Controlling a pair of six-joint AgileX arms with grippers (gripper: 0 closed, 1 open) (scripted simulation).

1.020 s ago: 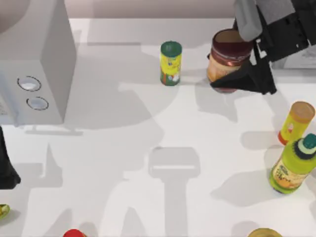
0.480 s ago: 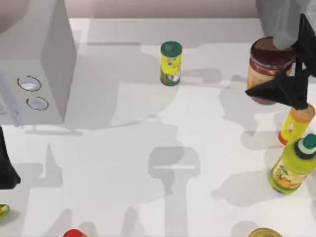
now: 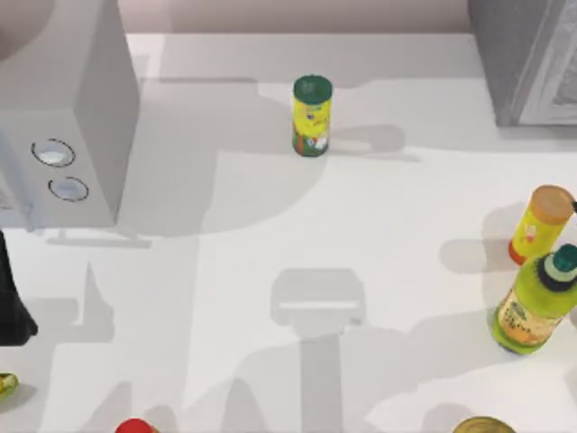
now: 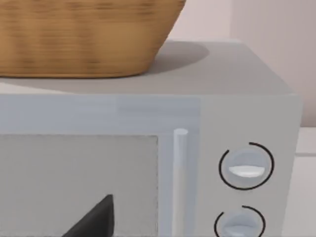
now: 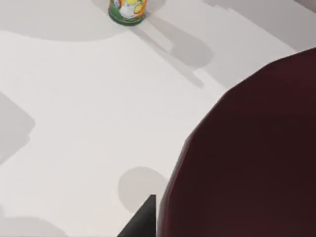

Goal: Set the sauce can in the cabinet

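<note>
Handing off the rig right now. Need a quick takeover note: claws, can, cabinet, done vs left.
Right claw: shut on the sauce can, held above the table, with the slim yellow can standing on the table beyond.
Left arm: parked at the table's left edge, near the two-knob box.
Cabinet: top view's upper right corner.
Done: can grasped and lifted.
Left: set it down in the cabinet and release. It is not inside yet.

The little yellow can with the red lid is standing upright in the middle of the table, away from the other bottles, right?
Nearly. The slim yellow can has a green lid, not a red one, as the top view shows. It does stand upright, apart from the bottles.
</note>
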